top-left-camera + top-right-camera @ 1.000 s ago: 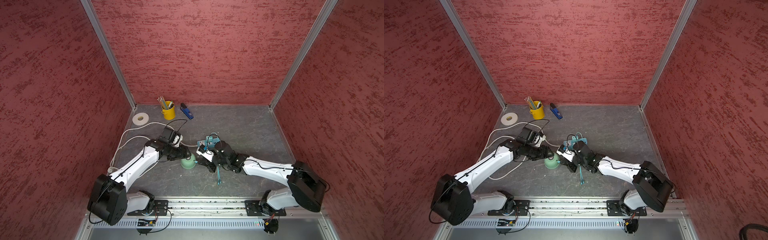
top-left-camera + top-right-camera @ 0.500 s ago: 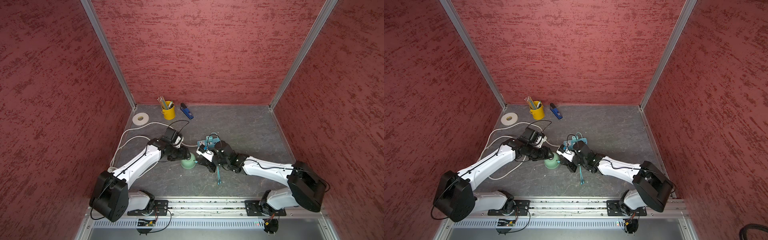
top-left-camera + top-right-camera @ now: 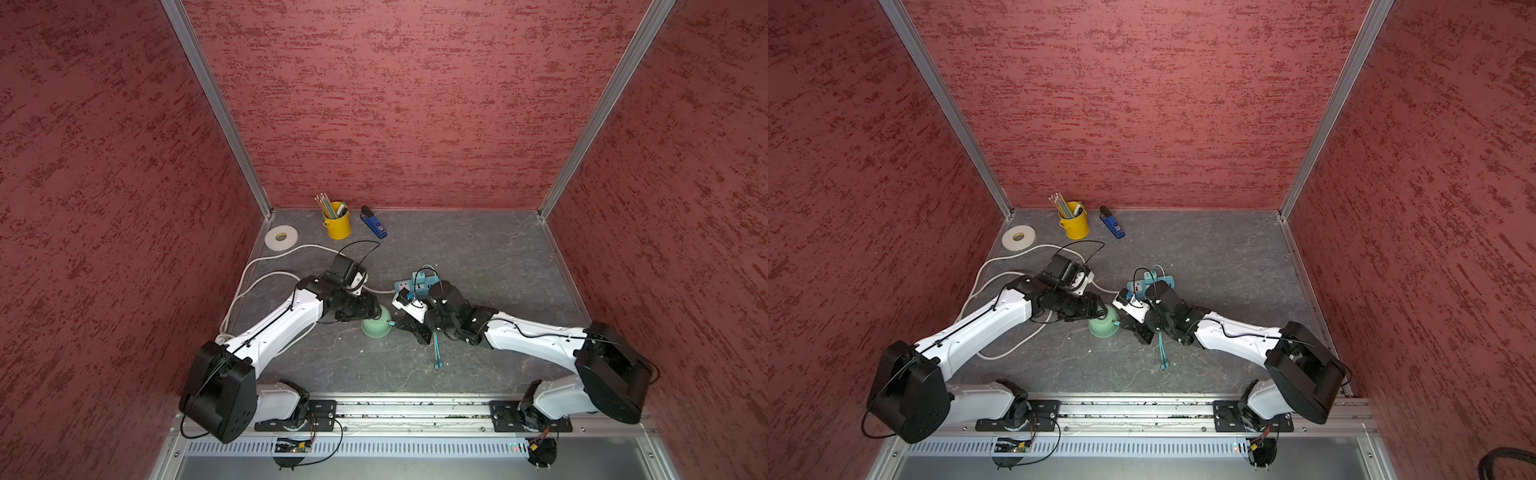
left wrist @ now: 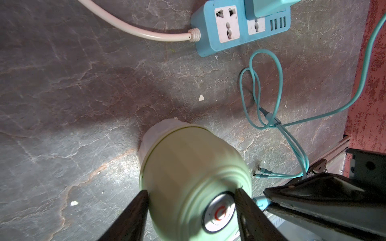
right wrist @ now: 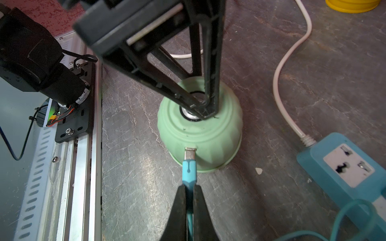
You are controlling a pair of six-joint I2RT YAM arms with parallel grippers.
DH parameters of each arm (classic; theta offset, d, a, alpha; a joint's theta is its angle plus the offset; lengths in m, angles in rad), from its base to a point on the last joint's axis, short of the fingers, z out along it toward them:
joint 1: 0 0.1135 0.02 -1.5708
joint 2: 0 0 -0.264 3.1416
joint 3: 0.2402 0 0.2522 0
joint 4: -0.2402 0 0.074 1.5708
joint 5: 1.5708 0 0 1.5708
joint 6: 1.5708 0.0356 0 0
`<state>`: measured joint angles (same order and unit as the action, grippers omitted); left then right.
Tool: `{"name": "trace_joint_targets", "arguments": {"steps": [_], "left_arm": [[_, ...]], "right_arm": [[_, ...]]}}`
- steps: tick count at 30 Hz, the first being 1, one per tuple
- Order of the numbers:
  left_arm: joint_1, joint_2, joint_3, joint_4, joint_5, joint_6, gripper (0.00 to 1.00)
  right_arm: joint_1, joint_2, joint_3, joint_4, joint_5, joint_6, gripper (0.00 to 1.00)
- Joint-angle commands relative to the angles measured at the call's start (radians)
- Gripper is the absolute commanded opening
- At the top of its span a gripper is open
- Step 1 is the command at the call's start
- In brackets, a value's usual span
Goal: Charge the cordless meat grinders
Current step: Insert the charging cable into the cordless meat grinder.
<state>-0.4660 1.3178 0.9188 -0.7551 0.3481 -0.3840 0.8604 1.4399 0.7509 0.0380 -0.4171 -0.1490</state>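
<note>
The cordless meat grinder is a pale mint-green dome standing on the grey floor between my two arms. My left gripper comes down on its top, one finger pressed against the dome's side and the other beside the silvery button; it is still part open. My right gripper is shut on a teal USB plug. The plug's metal tip sits against the lower side of the grinder.
The teal-blue power strip lies just behind the grinder with a charger plugged in and a teal cable looping over the floor. A white cord, tape roll, yellow pencil cup and blue stapler lie further back.
The left arm has shifted slightly and its jaws have narrowed a little around the grinder's top. The right gripper keeps the plug at about the same spot.
</note>
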Motion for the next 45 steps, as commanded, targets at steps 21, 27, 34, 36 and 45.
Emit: {"name": "trace_joint_targets", "arguments": {"steps": [21,27,34,36,45], "left_arm": [[-0.044,0.026,0.027,-0.051,-0.011,-0.008,0.65],[-0.064,0.008,0.01,-0.033,-0.004,-0.056,0.65],[-0.083,-0.02,-0.007,-0.022,-0.002,-0.1,0.65],[-0.091,-0.024,-0.008,-0.018,0.0,-0.108,0.65],[-0.111,-0.012,-0.007,0.003,0.03,-0.112,0.65]], "right_arm": [[0.002,0.038,0.113,-0.002,0.044,0.041,0.0],[0.003,0.031,0.126,0.008,0.051,0.092,0.0],[0.006,0.027,0.138,0.018,0.059,0.131,0.0],[0.008,0.031,0.144,0.019,0.062,0.132,0.0],[0.02,0.053,0.16,0.014,0.093,0.062,0.0]]}}
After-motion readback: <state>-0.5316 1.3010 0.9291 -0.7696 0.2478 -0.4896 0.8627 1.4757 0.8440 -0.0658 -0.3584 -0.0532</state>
